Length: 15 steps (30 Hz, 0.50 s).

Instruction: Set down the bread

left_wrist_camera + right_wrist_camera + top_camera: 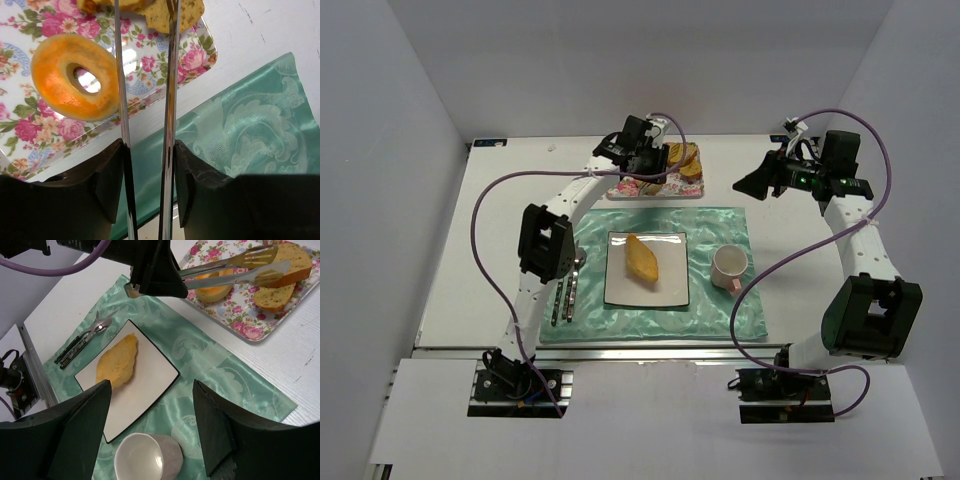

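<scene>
Nearest the lens on my left wrist are the dark fingers of my left pincer (148,150), closed to a narrow gap on the two steel arms of the tongs (171,75). I hold them low on the handle so the blades reach well ahead of me and the tool touches the bread, not my fingers. Squeezed like this, the arms run almost parallel. Their tips pass out over the herbed slice (175,15) at the far end of the floral tray (30,125). From the right wrist view they sit right at that slice and a second slice (272,295); whether they have nipped either one I cannot tell. Just left of the blades the ring loaf (50,65) lies flat on the tray. I judge this to be the pick-up step, with the carry to come.

Further out, the white plate (665,285) sits on the green mat (720,225), nearer my bases. A yellow roll (642,260) lies slantwise on it, leaving bare room on its right side for another piece. A cup (730,265) stands just right of the plate and cutlery (565,290) lies left of it, the mat itself spread on the worktop (500,220). My right pincer (150,425) hangs partly open and empty above the mat, clear of the tongs' path
</scene>
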{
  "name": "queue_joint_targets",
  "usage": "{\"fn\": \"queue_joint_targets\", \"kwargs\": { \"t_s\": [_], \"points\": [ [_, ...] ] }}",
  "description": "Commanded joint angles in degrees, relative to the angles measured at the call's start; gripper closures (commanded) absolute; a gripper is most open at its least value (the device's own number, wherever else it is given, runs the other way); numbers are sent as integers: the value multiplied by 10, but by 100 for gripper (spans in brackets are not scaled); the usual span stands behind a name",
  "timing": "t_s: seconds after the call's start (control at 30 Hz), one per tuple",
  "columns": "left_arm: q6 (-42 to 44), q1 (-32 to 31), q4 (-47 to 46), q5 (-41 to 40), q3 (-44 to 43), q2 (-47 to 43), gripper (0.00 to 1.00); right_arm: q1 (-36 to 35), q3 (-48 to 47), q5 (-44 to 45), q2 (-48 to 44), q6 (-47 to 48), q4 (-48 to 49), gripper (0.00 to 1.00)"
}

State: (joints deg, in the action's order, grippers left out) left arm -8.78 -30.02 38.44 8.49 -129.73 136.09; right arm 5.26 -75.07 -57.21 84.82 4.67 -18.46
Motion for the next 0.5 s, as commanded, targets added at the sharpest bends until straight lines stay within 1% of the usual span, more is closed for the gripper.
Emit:
{"fn": "queue_joint_targets", "kwargs": {
  "t_s": [0.0, 0.33, 0.47],
  "points": [
    [11, -4, -16, -1, 9, -24, 48, 5, 8, -17, -13, -8, 24, 28],
    [17, -7, -12, -18, 21, -20, 47, 6, 11, -19, -14, -10, 25, 28],
    [19, -10, -8, -32, 30, -14, 49, 7, 14, -20, -12, -15, 29, 28]
  ]
}}
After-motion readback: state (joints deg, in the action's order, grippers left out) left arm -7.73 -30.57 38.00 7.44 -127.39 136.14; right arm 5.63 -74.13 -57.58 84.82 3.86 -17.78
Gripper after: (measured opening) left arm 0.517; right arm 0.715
